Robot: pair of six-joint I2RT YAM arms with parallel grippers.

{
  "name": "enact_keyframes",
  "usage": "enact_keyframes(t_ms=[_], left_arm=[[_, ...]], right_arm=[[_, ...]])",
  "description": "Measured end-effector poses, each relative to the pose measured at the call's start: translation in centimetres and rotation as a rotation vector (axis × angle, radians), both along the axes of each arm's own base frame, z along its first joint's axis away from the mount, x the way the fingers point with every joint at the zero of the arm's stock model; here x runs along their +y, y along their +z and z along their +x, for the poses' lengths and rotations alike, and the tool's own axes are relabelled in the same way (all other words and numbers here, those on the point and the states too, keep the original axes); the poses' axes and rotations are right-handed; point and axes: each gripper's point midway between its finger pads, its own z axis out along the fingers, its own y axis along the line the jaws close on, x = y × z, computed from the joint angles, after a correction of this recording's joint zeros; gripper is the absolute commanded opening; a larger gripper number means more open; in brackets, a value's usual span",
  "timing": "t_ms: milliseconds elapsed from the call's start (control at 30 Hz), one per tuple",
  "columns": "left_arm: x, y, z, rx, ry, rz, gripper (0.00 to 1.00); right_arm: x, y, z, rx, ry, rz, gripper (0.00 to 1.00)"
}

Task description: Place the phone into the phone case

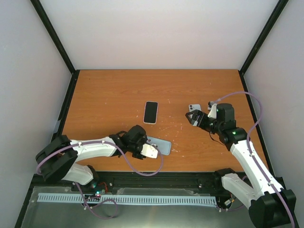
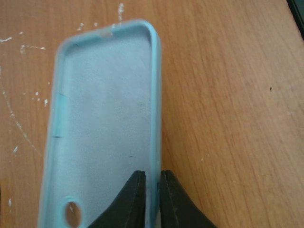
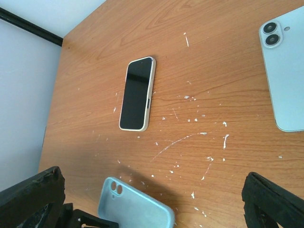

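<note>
1. Table [image 1: 104,95]: orange wood-grain laminate flecked with white scratches. Its near edge shows between the arm bases.
2. Phone case [image 2: 99,118]: pale blue, matte, rounded corners. It lies hollow side up near the front edge with nothing in it. An oval lens cut-out sits at its near end, which the left wrist view cuts off.
3. Dark-screen phone [image 1: 150,112]: lies flat mid-table, screen up, pale rim, touched by nothing and apart from the case.
4. Face-down phone [image 3: 287,71]: pale blue back with two lenses, cut off at the frame edge in the right wrist view. Which phone is meant for the case cannot be told.
5. Left gripper [image 2: 151,187]: jaws narrow, opening around the case's side wall, one dark finger inside and one outside.
6. Right gripper [image 1: 194,118]: jaws spread wide and holding nothing, high above the table.
</note>
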Motion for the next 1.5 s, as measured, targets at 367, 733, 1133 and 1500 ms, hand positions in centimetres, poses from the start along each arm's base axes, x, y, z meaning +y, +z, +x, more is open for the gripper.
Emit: enact_keyframes(t_ms=[367,733,1133,1500], left_arm=[[-1.0,2.4,1.0,-0.017,0.085,-0.093,0.92],[-1.3,16.6,7.7,0.043,0.68,-0.594,0.99],[1.8,14.1,8.1,0.718,1.112,-0.739,1.0],[8.1,13.1,7.7,0.996,1.23,-0.896,0.99]], right_arm=[[-1.2,-1.1,0.8,0.011,-0.03,-0.096,1.0],[-4.0,-3.4,7.5,0.067,-0.066,-0.423,0.98],[-5.9,-11.7,10.7,0.253,0.02,-0.672,0.85],[-5.7,-15.9,11.9,0.331,0.102,-0.726,0.88]])
